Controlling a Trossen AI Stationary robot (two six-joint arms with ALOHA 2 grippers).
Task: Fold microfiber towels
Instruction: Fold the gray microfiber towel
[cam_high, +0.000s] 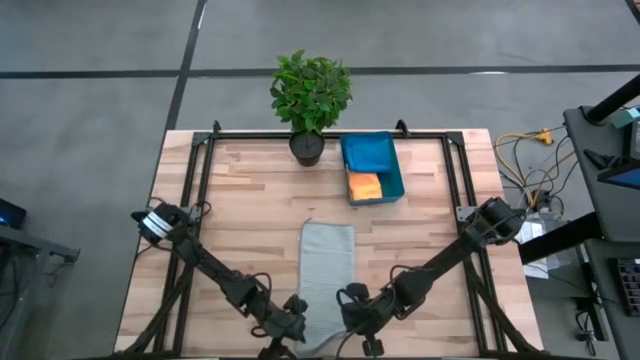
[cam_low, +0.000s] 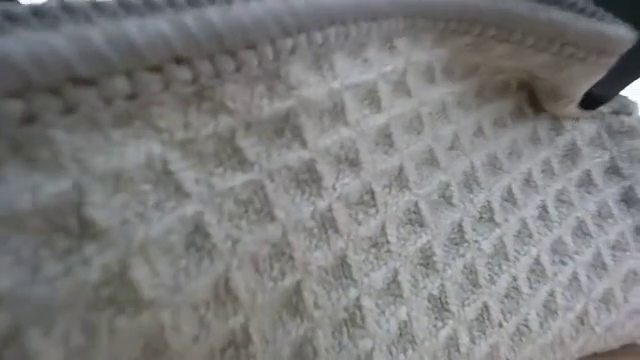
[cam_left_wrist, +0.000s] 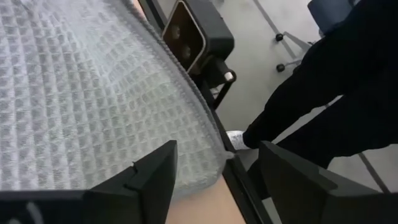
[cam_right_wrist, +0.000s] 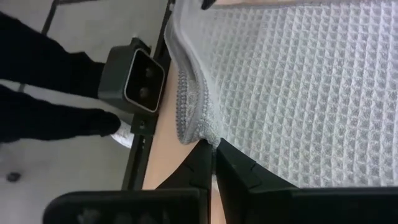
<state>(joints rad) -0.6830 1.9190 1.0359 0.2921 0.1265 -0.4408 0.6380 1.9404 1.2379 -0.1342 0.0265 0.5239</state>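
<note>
The pale grey waffle towel (cam_high: 328, 275) lies flat on the table as a long strip, reaching to the near edge; it fills the low view (cam_low: 300, 200). My left gripper (cam_left_wrist: 214, 177) is open at the towel's near left corner (cam_left_wrist: 208, 163), one finger on either side of it. My right gripper (cam_right_wrist: 214, 148) is shut on the near right corner. The orange towel (cam_high: 364, 186) lies in the teal bin (cam_high: 396, 172). The lime green towel is out of view, and I cannot tell the blue towel from the bin. My right gripper pinches the grey towel's near right corner (cam_right_wrist: 202, 134) between its two fingers, only at their tips. The edge beside the fingers is bunched up and stands off the table (cam_right_wrist: 185, 106). The rest of the towel lies flat on the table.
A potted plant (cam_high: 310, 95) stands at the far edge, left of the bin. The low camera (cam_right_wrist: 137, 78) sits at the table's near edge, close to both grippers. A person's dark-clothed legs (cam_left_wrist: 336, 93) stand just beyond that edge. Bare wood lies left and right of the towel.
</note>
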